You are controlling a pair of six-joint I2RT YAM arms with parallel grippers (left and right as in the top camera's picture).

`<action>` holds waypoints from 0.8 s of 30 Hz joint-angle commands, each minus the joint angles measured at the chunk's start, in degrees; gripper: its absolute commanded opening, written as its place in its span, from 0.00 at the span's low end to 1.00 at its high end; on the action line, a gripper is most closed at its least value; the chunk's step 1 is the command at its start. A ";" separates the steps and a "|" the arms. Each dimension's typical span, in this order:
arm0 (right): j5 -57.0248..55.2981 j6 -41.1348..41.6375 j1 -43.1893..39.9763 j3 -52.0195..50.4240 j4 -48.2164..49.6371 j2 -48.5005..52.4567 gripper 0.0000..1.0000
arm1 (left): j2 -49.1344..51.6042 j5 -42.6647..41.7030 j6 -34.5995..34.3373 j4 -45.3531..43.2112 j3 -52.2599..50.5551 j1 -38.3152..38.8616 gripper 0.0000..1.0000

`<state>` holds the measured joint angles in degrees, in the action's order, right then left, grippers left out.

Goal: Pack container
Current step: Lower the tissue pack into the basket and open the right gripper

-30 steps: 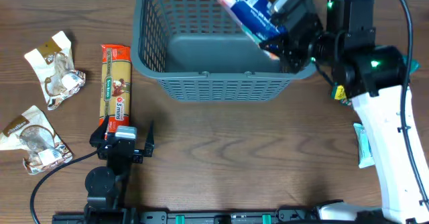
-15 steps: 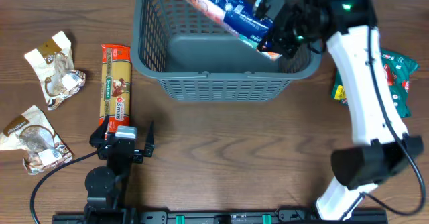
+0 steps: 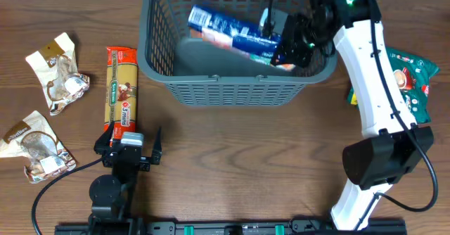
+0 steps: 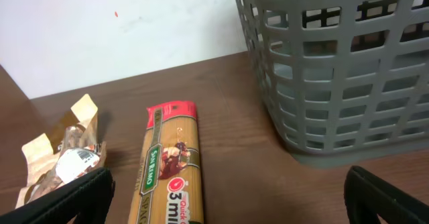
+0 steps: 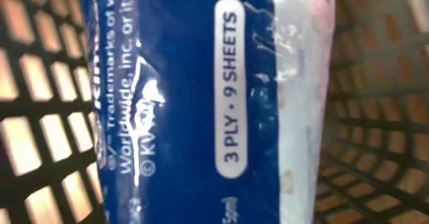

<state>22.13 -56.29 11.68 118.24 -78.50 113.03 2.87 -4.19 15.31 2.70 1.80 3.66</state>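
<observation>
The basket (image 3: 225,87) sat at twelve o'clock on the table, and the step in hand looked to be placing an item inside it. The right arm reached in over the basket's three o'clock corner. The right gripper (image 3: 285,45) had its jaws narrowly closed on one end of a blue tissue pack (image 3: 232,29), which filled the wrist view (image 5: 201,96). The pack lay slanted inside the walls, its free end pointing to ten o'clock. Whether it rested on the floor could not be told. It was the only thing seen in the basket.

The next move probably called for parting the jaws so the pack dropped flat, then lifting straight up clear of the rim.

A pasta pack (image 3: 121,87) lay lengthwise at nine o'clock beside the basket. The left gripper (image 3: 131,142) sat at seven o'clock, just below the pasta, with its jaws spread fully wide and holding nothing. A green packet (image 3: 408,77) lay at three o'clock, and two snack packets (image 3: 60,73) (image 3: 35,147) lay further out at nine, all awaiting packing.
</observation>
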 commanded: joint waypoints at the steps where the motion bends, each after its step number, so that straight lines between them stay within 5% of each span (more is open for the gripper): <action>1: 3.74 -5.55 -0.46 1.60 -0.70 1.31 0.01 | -0.39 -0.76 0.70 0.87 -1.53 0.28 0.99; 24: 5.92 -5.95 0.26 0.11 -1.01 10.99 0.01 | -0.39 -0.76 0.70 0.87 -1.53 0.28 0.98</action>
<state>24.27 -61.01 11.70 118.10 -79.66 123.81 2.87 -4.19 15.31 2.70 1.80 3.66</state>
